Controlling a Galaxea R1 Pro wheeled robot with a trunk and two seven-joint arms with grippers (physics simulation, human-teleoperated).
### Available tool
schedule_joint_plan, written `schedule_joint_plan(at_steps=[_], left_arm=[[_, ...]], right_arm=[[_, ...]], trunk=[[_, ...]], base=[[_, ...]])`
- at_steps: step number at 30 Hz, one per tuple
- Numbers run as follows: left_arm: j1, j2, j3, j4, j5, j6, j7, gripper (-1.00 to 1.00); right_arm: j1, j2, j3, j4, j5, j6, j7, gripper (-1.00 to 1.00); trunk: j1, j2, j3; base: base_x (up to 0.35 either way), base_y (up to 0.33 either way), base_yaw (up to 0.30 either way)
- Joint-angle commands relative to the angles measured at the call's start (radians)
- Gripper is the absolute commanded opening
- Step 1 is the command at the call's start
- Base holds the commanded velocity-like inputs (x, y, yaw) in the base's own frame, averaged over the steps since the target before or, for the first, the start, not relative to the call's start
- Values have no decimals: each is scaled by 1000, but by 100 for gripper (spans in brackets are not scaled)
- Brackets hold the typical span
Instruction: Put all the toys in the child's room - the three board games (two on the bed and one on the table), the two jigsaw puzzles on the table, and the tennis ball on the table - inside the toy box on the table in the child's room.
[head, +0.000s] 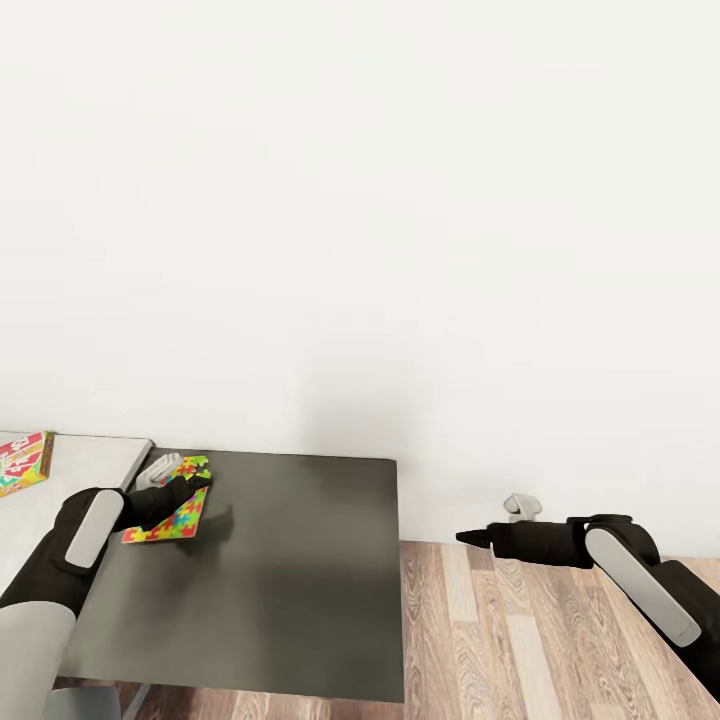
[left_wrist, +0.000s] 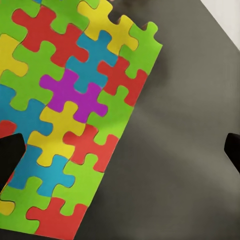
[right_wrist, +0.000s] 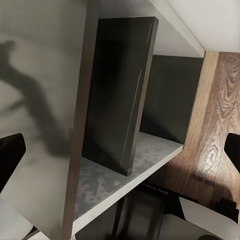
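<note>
A jigsaw puzzle (head: 168, 522) of bright interlocking pieces lies flat on the dark-grey top of the table (head: 290, 570), near its far left corner. My left gripper (head: 198, 487) hovers just over it, open. In the left wrist view the jigsaw puzzle (left_wrist: 65, 115) lies under one finger, and the other finger is over bare table. More bright pieces (head: 193, 464) show beyond the gripper; I cannot tell if they are a second puzzle. A red and green board game (head: 22, 463) lies on the light-grey top at far left. My right gripper (head: 470, 538) is open and empty over the floor, right of the table.
A white wall stands right behind the table. Wood plank floor (head: 520, 640) lies to the right and front. The right wrist view shows the desk's dark side panels (right_wrist: 120, 95) and a pale shelf (right_wrist: 130, 170) beside the floor.
</note>
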Motion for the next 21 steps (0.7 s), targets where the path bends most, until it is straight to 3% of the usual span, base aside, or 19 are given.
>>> schedule_joint_plan(at_steps=[1,13,21], left_arm=[[0,0,0,45,21,5,10,100],[1,0,-1,35,21,5,10,100],[1,0,-1,31,21,5,7,100]], right_arm=[[-1,-1,1,0,9,2,8,100],[-1,0,1,0,9,2,8,100],[-1,1,1,0,9,2,8,100]], trunk=[[1,-1,-2],[1,-1,-2],[1,-1,-2]], base=[[0,0,-1],[-6,-7,0],[-91,-131,0]])
